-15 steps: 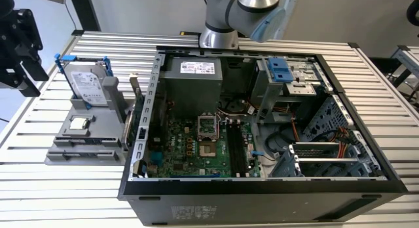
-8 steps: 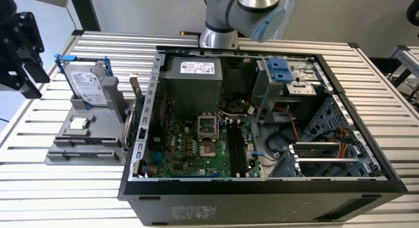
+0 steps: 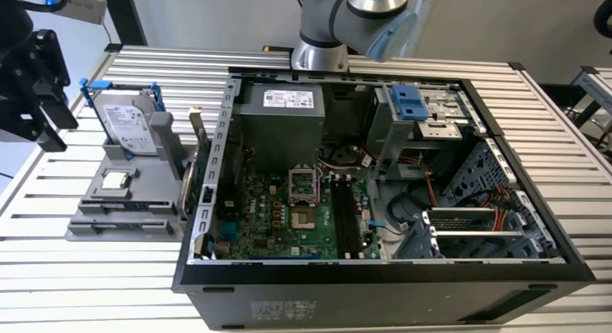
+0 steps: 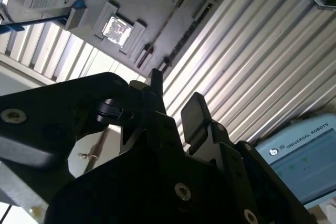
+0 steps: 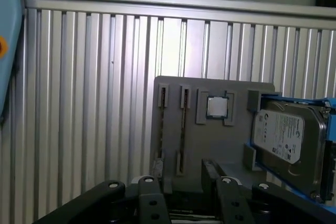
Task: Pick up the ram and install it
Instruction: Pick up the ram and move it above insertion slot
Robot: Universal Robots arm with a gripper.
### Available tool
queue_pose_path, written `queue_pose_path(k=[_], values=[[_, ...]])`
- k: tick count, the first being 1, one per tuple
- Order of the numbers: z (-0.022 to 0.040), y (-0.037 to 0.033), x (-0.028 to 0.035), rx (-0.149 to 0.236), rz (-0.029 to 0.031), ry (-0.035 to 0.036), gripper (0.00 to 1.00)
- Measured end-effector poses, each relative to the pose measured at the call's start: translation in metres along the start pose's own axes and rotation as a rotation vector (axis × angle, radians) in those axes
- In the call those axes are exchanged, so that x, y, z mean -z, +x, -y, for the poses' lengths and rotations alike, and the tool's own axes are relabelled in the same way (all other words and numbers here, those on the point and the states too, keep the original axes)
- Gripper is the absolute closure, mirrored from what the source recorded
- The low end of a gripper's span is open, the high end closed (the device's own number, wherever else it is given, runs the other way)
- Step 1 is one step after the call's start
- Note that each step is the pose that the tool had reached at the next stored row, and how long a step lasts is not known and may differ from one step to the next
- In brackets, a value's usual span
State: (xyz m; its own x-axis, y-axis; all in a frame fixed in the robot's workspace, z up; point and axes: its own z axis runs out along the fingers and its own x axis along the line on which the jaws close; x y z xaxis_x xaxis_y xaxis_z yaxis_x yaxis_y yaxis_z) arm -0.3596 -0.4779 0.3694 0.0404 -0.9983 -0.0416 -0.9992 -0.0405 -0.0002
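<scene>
At ten o'clock from the grey holder (image 3: pixel 148 192), in the exterior view, the gripper (image 3: pixel 53 104) hangs over the desk (image 3: pixel 96 283) edge, touching nothing. The open computer case (image 3: pixel 383 297) stands just beside the holder at three o'clock, and its wall rises higher than the holder. A low carry toward it could catch that wall. Bare slats at six and nine o'clock leave open room.

In the second wrist view the gripper's jaws are spread with nothing between them. The ram (image 4: pixel 167 22) stands on edge in a narrow slot of the holder, near the processor chip (image 4: pixel 116 29).

In the first wrist view the ram sits between clips, with a second slot just beside it and the hard drive (image 5: pixel 286 140) well apart. The stick is thin and the slot tight. My guess is that an off-centre or skewed grasp could tilt it, jam it in the clips or scrape the holder.
</scene>
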Motion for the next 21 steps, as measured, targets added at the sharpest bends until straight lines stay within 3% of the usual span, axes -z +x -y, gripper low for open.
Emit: queue_pose_path(k=[21], values=[[0.0,0.0013,-0.0311,0.0,-0.0001,-0.0001,0.0]])
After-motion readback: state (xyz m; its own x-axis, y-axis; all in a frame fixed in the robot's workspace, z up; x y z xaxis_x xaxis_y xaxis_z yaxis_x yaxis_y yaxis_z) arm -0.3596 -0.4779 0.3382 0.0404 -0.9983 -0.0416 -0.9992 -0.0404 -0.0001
